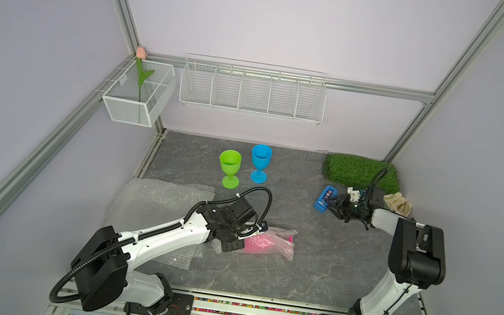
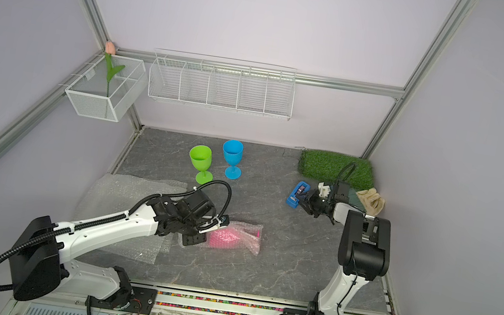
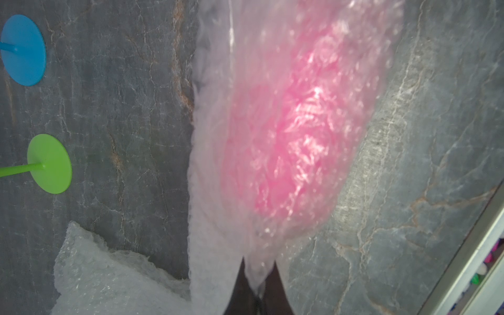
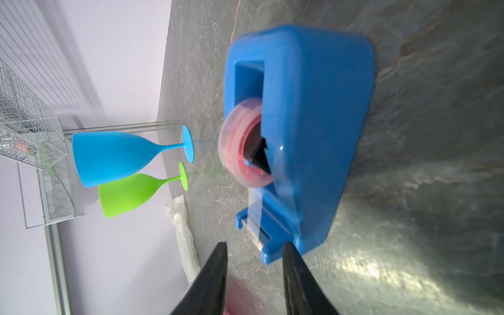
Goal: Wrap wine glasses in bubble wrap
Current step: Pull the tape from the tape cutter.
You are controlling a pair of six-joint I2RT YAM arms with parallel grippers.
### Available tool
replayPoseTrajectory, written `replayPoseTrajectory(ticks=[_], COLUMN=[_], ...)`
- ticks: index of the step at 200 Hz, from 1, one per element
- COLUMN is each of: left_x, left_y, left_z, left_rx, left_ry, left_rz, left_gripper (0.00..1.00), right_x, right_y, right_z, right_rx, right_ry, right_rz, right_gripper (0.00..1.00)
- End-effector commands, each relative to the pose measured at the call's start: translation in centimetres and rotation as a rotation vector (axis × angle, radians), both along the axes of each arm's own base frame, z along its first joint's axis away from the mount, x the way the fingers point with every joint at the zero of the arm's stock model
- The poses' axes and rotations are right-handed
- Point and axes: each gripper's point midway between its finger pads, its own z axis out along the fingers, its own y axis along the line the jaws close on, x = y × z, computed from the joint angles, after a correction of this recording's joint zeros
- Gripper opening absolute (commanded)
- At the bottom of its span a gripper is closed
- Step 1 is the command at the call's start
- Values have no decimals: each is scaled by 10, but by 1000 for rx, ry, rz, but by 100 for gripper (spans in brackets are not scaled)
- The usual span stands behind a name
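Left gripper (image 3: 256,289) tight on bubble wrap (image 3: 212,163) around pink goblet (image 3: 294,136).

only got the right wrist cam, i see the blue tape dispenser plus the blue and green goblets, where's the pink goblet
Observer: The magenta pink plastic goblet lies on its side in the middle of the grey marbled tabletop, rolled inside a clear bubble wrap sheet.
Operator: is anything holding it
Observer: The left hand is shut on that sheet's gathered end.
Operator: how much spare wrap, i only see an edge
Observer: The spare flat bubble wrap spreads broadly under the white left arm.
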Motion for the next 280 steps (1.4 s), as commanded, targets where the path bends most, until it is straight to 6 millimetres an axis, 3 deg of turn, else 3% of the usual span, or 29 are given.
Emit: replayPoseTrajectory(ticks=[1, 66, 112, 130, 206, 254, 258, 280], left_x=[-6, -8, -10, -10, -12, -12, -12, -12], left_y=[0, -1, -3, -3, -2, -1, -1, -2], left_z=[0, -5, -5, -7, -9, -8, -8, -9], left_rx=[-6, 1, -10, -7, -2, 2, 2, 1], left_ry=[11, 33, 44, 49, 60, 61, 62, 62], left_rz=[-28, -29, -34, -35, -27, -27, -25, -25], left_gripper=[0, 0, 0, 0, 0, 0, 0, 0], right_x=[12, 21, 23, 24, 25, 10, 1, -15], right_y=[2, 7, 9, 10, 14, 27, 30, 40], right_z=[1, -13, -15, -9, 38, 56, 49, 50], right_rx=[47, 112, 153, 174, 230, 246, 248, 244], right_ry=[-20, -6, -8, -22, -81, -88, -63, -48], right_rz=[-4, -21, -45, -51, -78, -77, -78, -68], right_gripper=[34, 28, 15, 7, 7, 7, 7, 7])
